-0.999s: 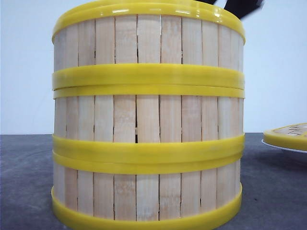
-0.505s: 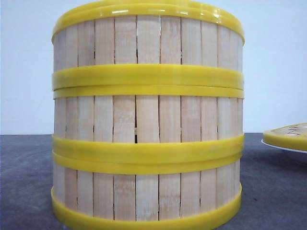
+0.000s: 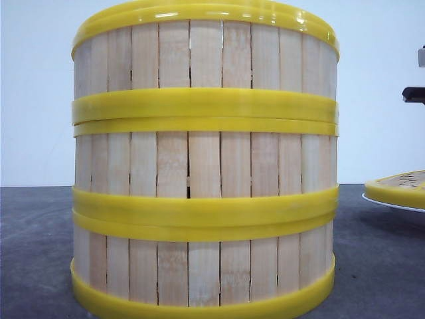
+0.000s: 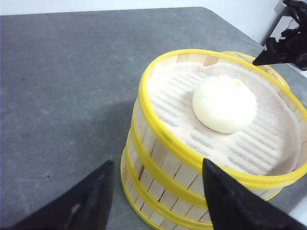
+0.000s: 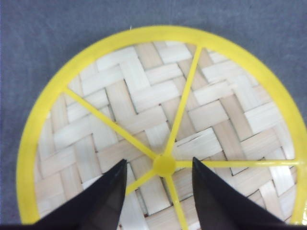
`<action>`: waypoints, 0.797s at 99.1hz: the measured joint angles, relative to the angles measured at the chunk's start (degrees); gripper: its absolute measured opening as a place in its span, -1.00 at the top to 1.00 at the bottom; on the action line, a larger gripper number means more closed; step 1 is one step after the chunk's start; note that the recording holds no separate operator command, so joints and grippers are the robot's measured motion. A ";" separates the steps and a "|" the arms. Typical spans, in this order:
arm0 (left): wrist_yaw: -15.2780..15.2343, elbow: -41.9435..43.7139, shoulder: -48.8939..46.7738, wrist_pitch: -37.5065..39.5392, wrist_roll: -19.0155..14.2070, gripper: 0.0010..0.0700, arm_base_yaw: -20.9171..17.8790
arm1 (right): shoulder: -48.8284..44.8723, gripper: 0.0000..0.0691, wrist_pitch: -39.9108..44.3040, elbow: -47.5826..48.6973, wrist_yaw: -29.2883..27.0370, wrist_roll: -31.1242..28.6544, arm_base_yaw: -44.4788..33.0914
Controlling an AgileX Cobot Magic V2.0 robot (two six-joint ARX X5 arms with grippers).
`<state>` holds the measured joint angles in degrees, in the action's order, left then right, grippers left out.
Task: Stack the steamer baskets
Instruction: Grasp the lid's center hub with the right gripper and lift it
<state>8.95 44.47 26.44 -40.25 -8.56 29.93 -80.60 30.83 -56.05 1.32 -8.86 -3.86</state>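
Observation:
Three steamer baskets stand stacked in one column close to the front camera. Seen from the left wrist, the stack has a cloth liner in its top basket with a white bun on it. My left gripper is open, above and beside the stack's wall, holding nothing. My right gripper is open over a flat bamboo lid. Its fingers straddle the lid's yellow hub without gripping it. Part of the right arm shows at the front view's right edge.
The lid lies on a white plate to the right of the stack. Grey table spreads on the stack's other side. The right arm hangs just beyond the stack's far rim.
A dark part of the right arm showed above the stack's top rim a second ago. It has left there and now appears at the right edge, over the lid. The stack has not moved.

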 joint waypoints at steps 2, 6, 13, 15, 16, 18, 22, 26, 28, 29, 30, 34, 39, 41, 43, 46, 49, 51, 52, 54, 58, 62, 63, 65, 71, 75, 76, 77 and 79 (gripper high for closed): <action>0.00 0.00 0.00 0.00 0.00 0.02 0.00 | -0.15 0.29 -0.09 0.00 -0.02 0.00 0.00; 0.00 0.00 0.00 0.00 0.00 0.02 0.00 | -0.35 0.30 -0.31 0.02 -0.02 0.00 0.00; 0.00 0.00 0.00 0.00 0.00 0.02 0.00 | -0.57 0.39 -0.70 0.00 -0.02 0.00 0.00; 0.00 0.00 0.00 0.00 0.00 0.02 0.00 | -0.61 0.42 -0.81 0.00 -0.02 0.00 0.00; 0.00 0.00 0.00 0.00 0.00 0.02 0.00 | -0.68 0.43 -0.87 0.00 -0.02 0.00 0.00; 0.00 0.00 0.00 0.00 0.00 0.02 0.00 | -0.79 0.47 -1.05 0.00 -0.02 0.00 0.00; 0.00 0.00 0.00 0.00 0.00 0.02 0.00 | -0.90 0.51 -1.18 0.00 -0.02 0.00 0.00; 0.00 0.00 0.00 0.00 0.00 0.02 0.00 | -1.11 0.55 -1.14 0.00 -0.04 0.00 0.00; 0.00 0.00 0.00 0.00 0.00 0.02 0.00 | -1.20 0.57 -1.09 0.00 -0.07 0.00 0.00; 0.00 0.00 0.00 0.00 0.00 0.02 0.00 | -1.27 0.57 -1.09 0.00 -0.09 0.00 0.00; 0.00 0.00 0.00 0.00 0.00 0.02 0.00 | -1.33 0.58 -1.09 0.00 -0.09 0.00 0.00; 0.00 0.00 0.00 0.00 0.00 0.02 0.00 | -1.57 0.59 -1.05 0.00 -0.17 0.00 0.00; 0.00 0.00 0.00 0.00 0.00 0.02 0.00 | -1.62 0.60 -1.03 0.00 -0.85 0.00 0.00; 0.00 0.00 0.00 0.00 0.00 0.02 0.00 | -1.62 0.61 -0.92 0.00 -0.96 0.00 0.00; 0.00 0.00 0.00 0.00 0.00 0.02 0.00 | -1.62 0.61 -0.81 0.00 -1.09 0.00 0.00; 0.00 0.00 0.00 0.00 0.00 0.02 0.00 | -1.62 0.63 -0.68 0.00 -1.18 0.00 0.00; 0.00 0.00 0.00 0.02 0.00 0.02 0.00 | -1.62 0.66 -0.61 0.00 -1.20 0.00 0.00; 0.00 0.00 0.00 0.02 0.00 0.02 0.00 | -1.62 0.69 -0.59 0.00 -1.20 0.00 0.00; 0.00 0.00 0.00 0.02 0.00 0.02 0.00 | -1.62 0.71 -0.57 0.00 -1.18 0.00 0.00; 0.00 0.00 0.00 0.02 0.00 0.02 0.00 | -1.62 0.75 -0.52 0.00 -1.22 0.00 0.00; 0.00 0.00 0.00 0.02 0.00 0.02 0.00 | -1.62 0.80 -0.46 -0.02 -1.20 0.00 0.00; 0.00 0.00 0.00 0.02 0.00 0.02 0.00 | -1.62 0.83 -0.44 -0.04 -1.20 0.00 0.00; 0.00 0.00 0.00 0.02 0.00 0.02 0.00 | -1.62 0.83 -0.42 -0.04 -1.20 0.00 0.00; 0.00 0.00 0.00 0.04 0.00 0.02 0.00 | -1.62 0.83 -0.42 -0.04 -1.20 0.00 0.00; 0.00 0.00 0.00 0.04 0.00 0.02 0.00 | -1.62 0.83 -0.44 -0.04 -1.20 0.00 0.00; 0.00 0.00 0.00 0.02 0.00 0.02 0.00 | -1.62 0.83 -0.46 -0.04 -1.20 0.00 0.00; 0.00 0.00 0.00 0.04 0.00 0.02 0.00 | -1.62 0.83 -0.48 -0.04 -1.20 0.00 0.00; 0.00 0.00 0.00 0.02 0.00 0.02 0.00 | -1.62 0.83 -0.48 -0.04 -1.20 0.00 0.00; 0.00 0.00 0.00 0.04 0.00 0.02 0.00 | -1.62 0.83 -0.50 -0.04 -1.20 0.00 0.00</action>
<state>8.95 44.47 26.44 -40.21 -8.56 29.93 -82.21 30.33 -56.10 0.12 -8.86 -3.86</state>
